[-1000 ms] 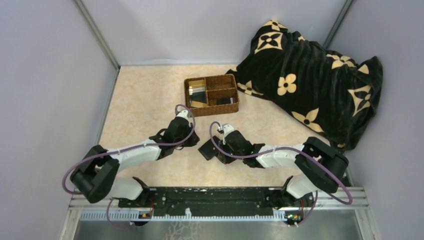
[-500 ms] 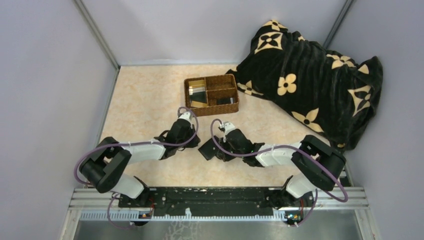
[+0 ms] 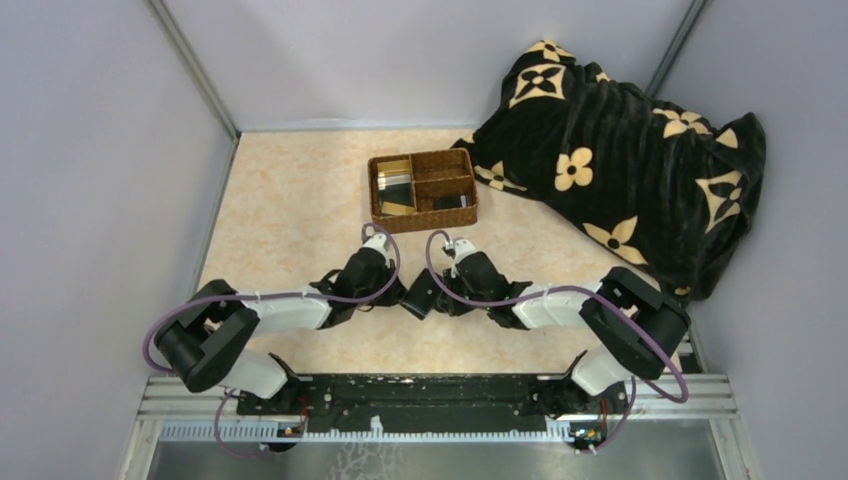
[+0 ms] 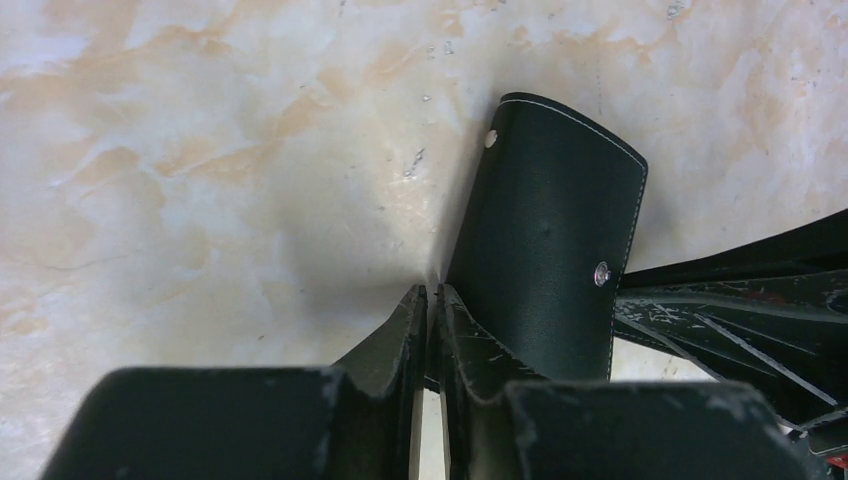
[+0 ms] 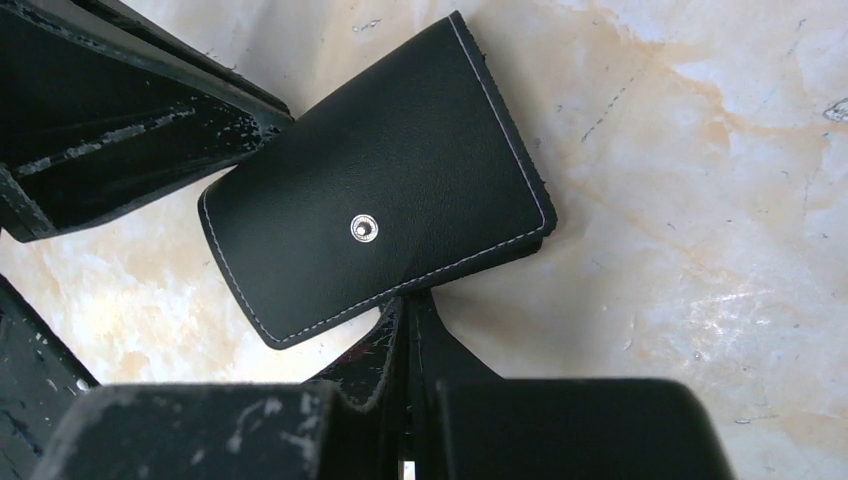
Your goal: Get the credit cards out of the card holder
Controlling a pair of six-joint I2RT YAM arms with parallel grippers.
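Observation:
The black card holder hangs tilted just above the table between both grippers, outer face and metal snap showing. My right gripper is shut on its lower stitched edge. My left gripper is shut to a thin slit, its tips touching the holder's lower left edge; I cannot tell whether it pinches any of it. In the top view the left gripper and right gripper face each other across the holder. Gold and grey credit cards lie in the wicker tray. No card shows in the holder.
The brown wicker divided tray stands just behind the grippers, with a dark item in its right front compartment. A black blanket with cream flowers fills the back right. Grey walls close in the left side and back.
The left gripper has swung right and back toward the bases until its tips meet the card holder. The right gripper has carried the holder a little right and away from the bases.

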